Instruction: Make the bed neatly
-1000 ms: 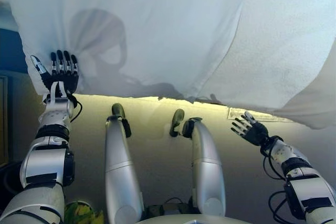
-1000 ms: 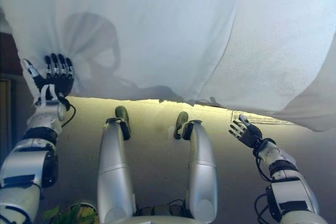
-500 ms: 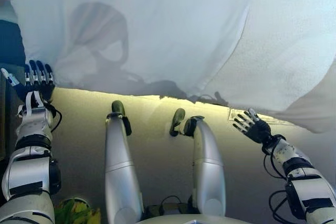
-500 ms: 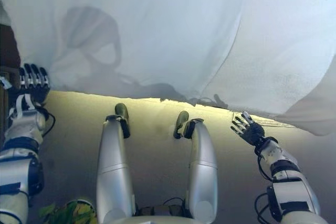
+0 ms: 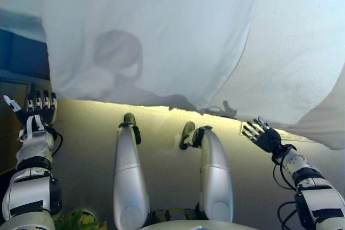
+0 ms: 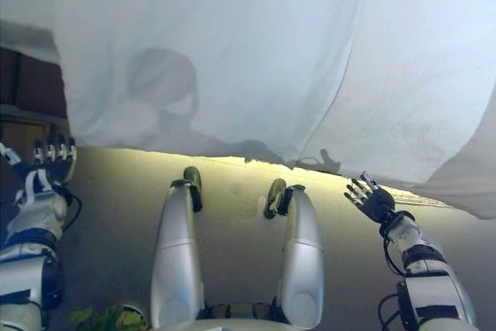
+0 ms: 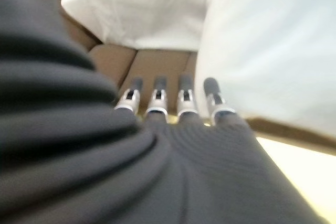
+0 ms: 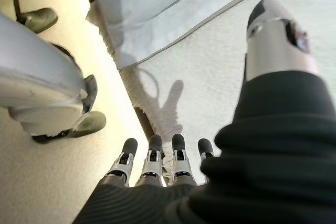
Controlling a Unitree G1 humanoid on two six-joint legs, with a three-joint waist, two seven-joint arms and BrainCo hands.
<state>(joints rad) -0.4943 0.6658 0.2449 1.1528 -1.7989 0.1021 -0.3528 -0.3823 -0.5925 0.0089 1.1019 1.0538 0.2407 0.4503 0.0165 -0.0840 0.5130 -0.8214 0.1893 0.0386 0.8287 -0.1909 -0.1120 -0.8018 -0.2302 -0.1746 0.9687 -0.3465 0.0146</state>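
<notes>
A: In the left eye view we see the white sheet (image 5: 161, 30) hanging over the side of the bed, down toward the floor (image 5: 161, 149). A second, rougher white blanket (image 5: 302, 52) lies to the right of it.

B: And our hands? The left hand (image 5: 36, 109) is low by the sheet's left edge. Its fingers are straight and it holds nothing.

A: The right hand (image 5: 263, 136) is just under the blanket's edge. Its fingers are spread wide, and it holds nothing too.

B: The right eye view shows the same. The sheet (image 6: 225, 52) hangs lower on the right than on the left, so we think the bed is not neat yet.

A: In the left wrist view our fingers (image 7: 157, 95) point at the sheet (image 7: 273, 40) but do not touch it. A brown bed frame (image 7: 152, 64) shows under the cloth.

B: In the right wrist view our fingers (image 8: 152, 158) reach up toward the blanket (image 8: 210, 77), with the smooth sheet (image 8: 152, 3) past it.

A: So what should we do to do it well?

B: We think each hand should pinch an edge, near a corner. Then we pull both sides evenly so the cloth lies flat with no bumps. If we tug only one side, it may go crooked.
</notes>
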